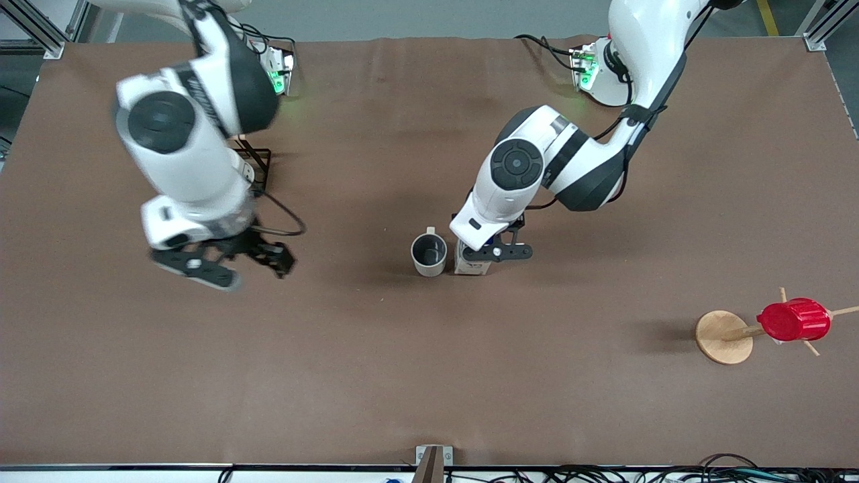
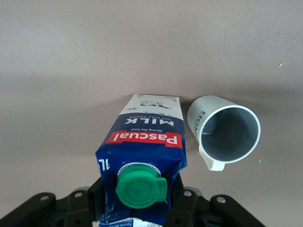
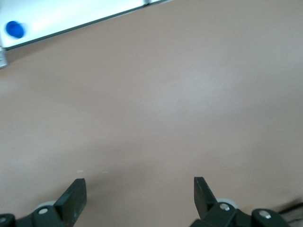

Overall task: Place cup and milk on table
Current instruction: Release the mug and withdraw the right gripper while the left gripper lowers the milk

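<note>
The milk, a dark blue carton with a red label and green cap, stands upright on the brown table near its middle. The beige-grey cup stands upright right beside it, toward the right arm's end, dark inside showing. My left gripper is shut on the carton's top. In the left wrist view its fingers press both sides of the milk, below the cap, and the cup is close alongside. My right gripper hangs open and empty over bare table; its jaws stand wide apart.
A red ribbed cup hangs on a wooden peg stand toward the left arm's end, nearer the front camera. A black wire rack shows partly under the right arm. The table's edge shows in the right wrist view.
</note>
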{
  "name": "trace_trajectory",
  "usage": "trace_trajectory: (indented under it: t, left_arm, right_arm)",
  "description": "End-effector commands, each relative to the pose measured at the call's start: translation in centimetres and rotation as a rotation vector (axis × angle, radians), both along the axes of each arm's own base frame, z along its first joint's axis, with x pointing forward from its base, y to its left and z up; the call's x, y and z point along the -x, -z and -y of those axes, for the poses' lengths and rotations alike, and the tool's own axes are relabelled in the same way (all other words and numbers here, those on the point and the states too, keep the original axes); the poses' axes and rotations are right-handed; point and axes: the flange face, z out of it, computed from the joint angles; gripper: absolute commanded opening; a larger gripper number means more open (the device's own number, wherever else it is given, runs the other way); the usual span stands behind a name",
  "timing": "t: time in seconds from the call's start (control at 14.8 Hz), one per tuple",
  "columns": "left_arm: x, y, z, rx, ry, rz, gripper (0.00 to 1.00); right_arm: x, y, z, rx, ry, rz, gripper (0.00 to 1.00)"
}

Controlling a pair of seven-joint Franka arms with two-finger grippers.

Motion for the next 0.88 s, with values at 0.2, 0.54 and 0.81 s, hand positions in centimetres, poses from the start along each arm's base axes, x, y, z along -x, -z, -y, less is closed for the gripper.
trace_trajectory:
  t: [0.2,0.54,0.81]
  left_arm:
    - [-0.5,0.7,0.0,-0.05,0.013,0.004,0.52]
    - [-0.3,1.4,0.0,-0.058,0.022,-0.009,0.59]
    - [-0.3,1.4,0.1,-0.049,0.066,-0.011,0.71]
  right_arm:
    - [1.9,-7.4,14.7,-0.049,-0.1,-0.026,1.0]
    - [6.3,-11.5,24.0,-0.08,-0.196,-0.119,1.0]
    - [7.3,-12.1,24.1,-0.117,-0.224,-0.136,1.0]
